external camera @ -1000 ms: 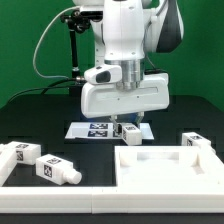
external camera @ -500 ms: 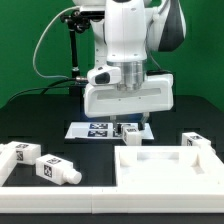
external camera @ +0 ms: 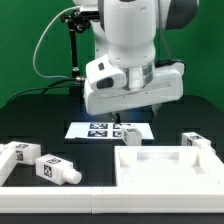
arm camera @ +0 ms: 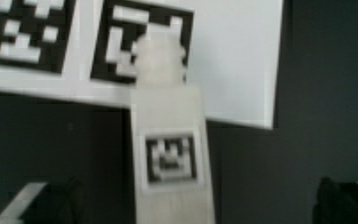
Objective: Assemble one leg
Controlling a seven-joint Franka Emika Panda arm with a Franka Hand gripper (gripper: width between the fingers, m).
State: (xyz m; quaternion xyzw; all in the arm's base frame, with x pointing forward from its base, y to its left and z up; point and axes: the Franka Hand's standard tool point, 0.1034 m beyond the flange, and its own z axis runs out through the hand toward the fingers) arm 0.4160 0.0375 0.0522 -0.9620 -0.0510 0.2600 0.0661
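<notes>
A white leg (external camera: 129, 134) with a black-and-white tag lies on the table at the front edge of the marker board (external camera: 98, 129). My gripper (external camera: 131, 119) hangs just above it, with the hand tilted. In the wrist view the leg (arm camera: 167, 140) runs lengthwise between my two dark fingertips (arm camera: 34, 203), nearer one of them and touching neither. My gripper (arm camera: 194, 205) is open and empty. The leg's far end overlaps the marker board (arm camera: 229, 75).
Two more legs (external camera: 18, 155) (external camera: 56, 169) lie at the exterior view's front left, and another (external camera: 195, 142) at the right. The large white rimmed panel (external camera: 150, 176) lies at the front right. A black stand (external camera: 73, 50) is behind.
The hand has risen a little and tilted over the leg. The leg has stayed on the table by the marker board.
</notes>
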